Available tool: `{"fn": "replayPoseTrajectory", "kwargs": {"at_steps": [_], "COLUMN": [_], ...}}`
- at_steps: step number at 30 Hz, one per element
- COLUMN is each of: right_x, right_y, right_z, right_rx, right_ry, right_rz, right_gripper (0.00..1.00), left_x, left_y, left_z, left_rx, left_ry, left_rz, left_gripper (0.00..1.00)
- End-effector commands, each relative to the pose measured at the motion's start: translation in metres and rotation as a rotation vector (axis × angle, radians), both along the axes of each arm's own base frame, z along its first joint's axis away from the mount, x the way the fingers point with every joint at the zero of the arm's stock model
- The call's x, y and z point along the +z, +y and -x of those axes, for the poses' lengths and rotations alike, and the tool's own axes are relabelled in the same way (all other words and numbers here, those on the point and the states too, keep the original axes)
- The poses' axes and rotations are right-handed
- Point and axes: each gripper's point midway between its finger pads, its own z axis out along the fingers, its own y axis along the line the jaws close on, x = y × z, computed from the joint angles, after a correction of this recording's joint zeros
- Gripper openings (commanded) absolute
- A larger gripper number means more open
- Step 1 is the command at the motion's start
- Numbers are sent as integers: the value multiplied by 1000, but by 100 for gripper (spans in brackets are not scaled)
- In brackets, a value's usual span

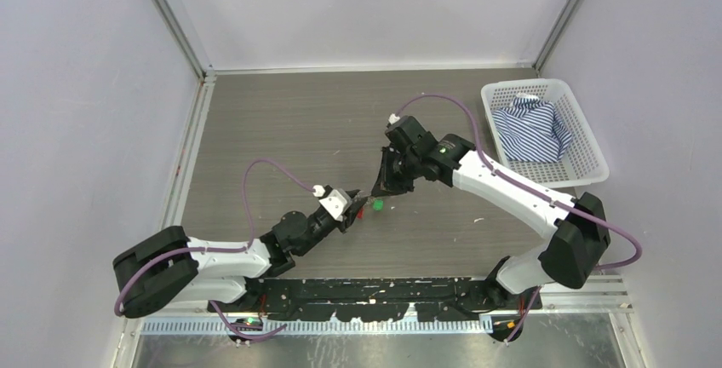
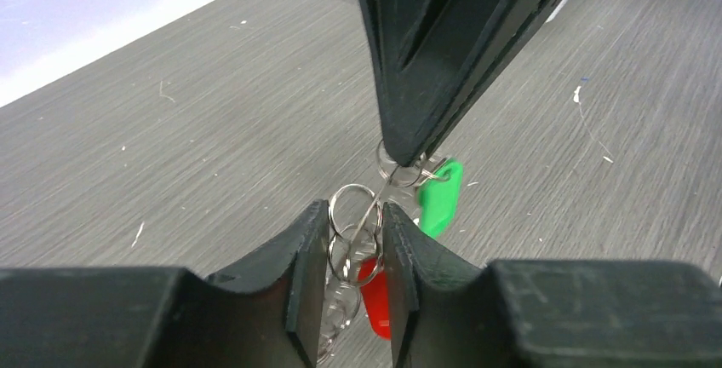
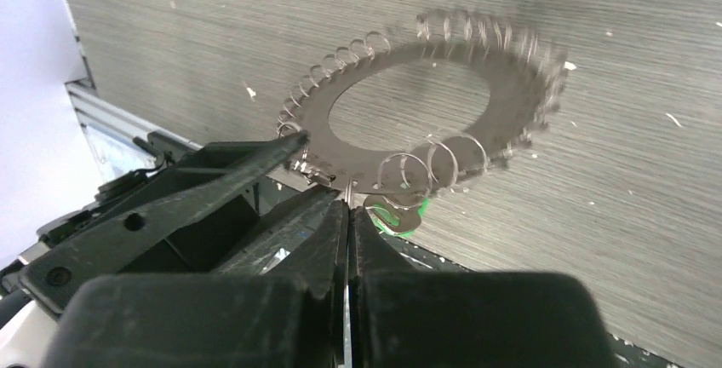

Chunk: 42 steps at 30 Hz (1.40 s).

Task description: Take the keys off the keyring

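Left wrist view: right gripper (image 2: 407, 157) clenched on the thin silvery wire keyring (image 2: 393, 172), left gripper (image 2: 353, 219) slightly parted around small silvery wire loops (image 3: 317, 108), hold uncertain, so pulling could drop the bunch.

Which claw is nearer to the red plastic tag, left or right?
Left. The red plastic tag shows in the gap between the fingers of the left claw; the right claw pinches small rings farther away.

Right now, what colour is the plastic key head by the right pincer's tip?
Green key head, clearest in left wrist view.
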Motion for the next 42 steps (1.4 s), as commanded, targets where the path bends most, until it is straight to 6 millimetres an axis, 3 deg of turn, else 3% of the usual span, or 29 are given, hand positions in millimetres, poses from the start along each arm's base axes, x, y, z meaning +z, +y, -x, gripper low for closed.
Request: {"fn": "replayPoseTrajectory", "kwargs": {"at_steps": [1,11,14,20,26,34,42], "right_x": [10,6,13,27,35,46,60], "right_y": [-12,-9,-7,7,8,4,0], "right_z": [-10,-25,-32,-39,-43,-56,-75], "right_rx": [-91,-211,-229,-233,-279,-387,-544], "right_ry": [-1,40,26,11,7,-17,-45], "right_rz": [64,105,101,34,11,3,-31], "right_gripper": [1,1,1,1,1,1,1], "left_x": [25,58,52,44,40,46,61], "left_y": [6,21,21,15,8,-9,-3], "left_z": [-5,32,35,27,12,6,0], "left_rx": [41,-79,-87,-64,-14,-12,95], "left_ry": [-13,89,128,151,172,171,125], "left_rz": [95,274,290,339,421,487,511], "left_gripper": [33,35,34,38,40,47,49]}}
